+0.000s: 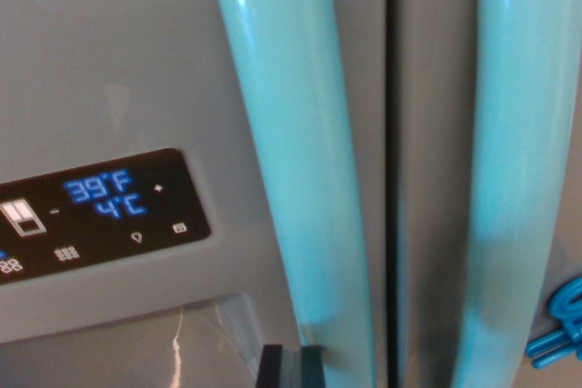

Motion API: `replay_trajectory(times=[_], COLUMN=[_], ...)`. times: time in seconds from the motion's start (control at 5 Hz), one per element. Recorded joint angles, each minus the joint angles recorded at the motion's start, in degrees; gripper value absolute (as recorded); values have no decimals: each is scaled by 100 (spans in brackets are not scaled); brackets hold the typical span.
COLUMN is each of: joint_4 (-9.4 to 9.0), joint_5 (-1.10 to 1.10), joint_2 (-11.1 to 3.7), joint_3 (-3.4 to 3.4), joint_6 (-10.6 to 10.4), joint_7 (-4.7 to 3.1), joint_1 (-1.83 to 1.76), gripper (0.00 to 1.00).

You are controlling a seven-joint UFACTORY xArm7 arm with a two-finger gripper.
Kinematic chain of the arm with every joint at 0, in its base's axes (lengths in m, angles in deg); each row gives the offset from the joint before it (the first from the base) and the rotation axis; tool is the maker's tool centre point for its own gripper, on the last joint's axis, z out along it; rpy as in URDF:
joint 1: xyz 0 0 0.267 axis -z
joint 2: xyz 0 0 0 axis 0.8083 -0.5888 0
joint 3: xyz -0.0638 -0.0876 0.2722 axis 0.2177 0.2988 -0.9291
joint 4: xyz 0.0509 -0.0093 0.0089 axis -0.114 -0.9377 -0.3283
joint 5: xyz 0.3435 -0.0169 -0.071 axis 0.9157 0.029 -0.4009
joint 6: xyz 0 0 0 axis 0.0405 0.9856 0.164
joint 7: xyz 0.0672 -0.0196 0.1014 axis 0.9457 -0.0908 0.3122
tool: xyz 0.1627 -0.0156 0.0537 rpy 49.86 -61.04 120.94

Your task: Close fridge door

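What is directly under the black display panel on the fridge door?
Under the display panel a grey dispenser recess begins, with a bright reflection. Its inside is cut off by the picture's lower edge.

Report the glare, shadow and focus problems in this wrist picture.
Wrist view: soft overall, nothing crisp. A bright glare streak runs down the left handle; a smaller glint sits in the dispenser recess. The right handle is shaded at mid-length. The display panel glows blue, its digits slightly bloomed but readable. The dark tool is cropped by the bottom edge.
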Motion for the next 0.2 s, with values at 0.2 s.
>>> replay_trajectory(times=[0.2], joint_4=[0], joint_5=[0], joint_2=[0], joint_3=[0], joint_6=[0], joint_7=[0], joint_1=[0], gripper=[100])
